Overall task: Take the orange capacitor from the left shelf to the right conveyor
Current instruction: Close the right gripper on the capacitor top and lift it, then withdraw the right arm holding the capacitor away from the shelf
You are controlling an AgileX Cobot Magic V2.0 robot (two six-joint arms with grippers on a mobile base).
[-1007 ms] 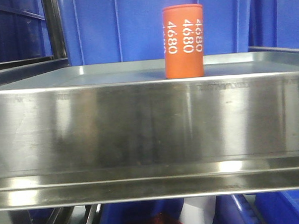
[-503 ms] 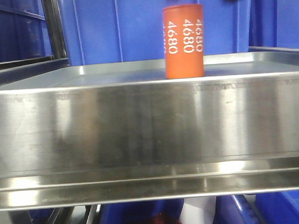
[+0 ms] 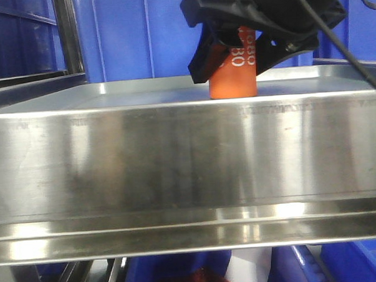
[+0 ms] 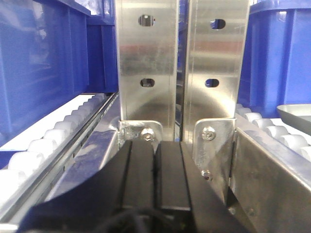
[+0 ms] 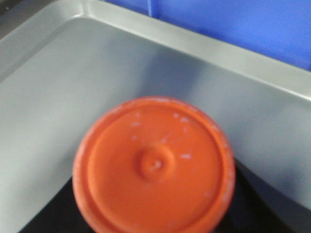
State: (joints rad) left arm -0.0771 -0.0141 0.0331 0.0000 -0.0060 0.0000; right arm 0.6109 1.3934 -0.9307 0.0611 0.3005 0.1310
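The orange capacitor (image 3: 232, 83) stands upright on the deck of the left shelf (image 3: 176, 154), towards its right side. My right gripper (image 3: 233, 67) has come down over it from above. Its black fingers (image 3: 203, 62) straddle the capacitor on both sides, spread open. In the right wrist view the capacitor's flat top (image 5: 154, 165) fills the middle, with dark fingers (image 5: 46, 218) low on either side and the shelf deck (image 5: 58, 87) around it. My left gripper (image 4: 155, 145) is shut and empty, facing steel uprights. The right conveyor is out of view.
Blue plastic bins (image 3: 146, 36) stand behind the shelf, and a dark upright (image 3: 68, 34) rises at the left. In the left wrist view, two steel posts (image 4: 146, 63) stand close ahead, with white roller tracks (image 4: 53, 136) and blue bins on both sides.
My right gripper has come down from the top of the front view and now straddles the capacitor. The capacitor has not moved.
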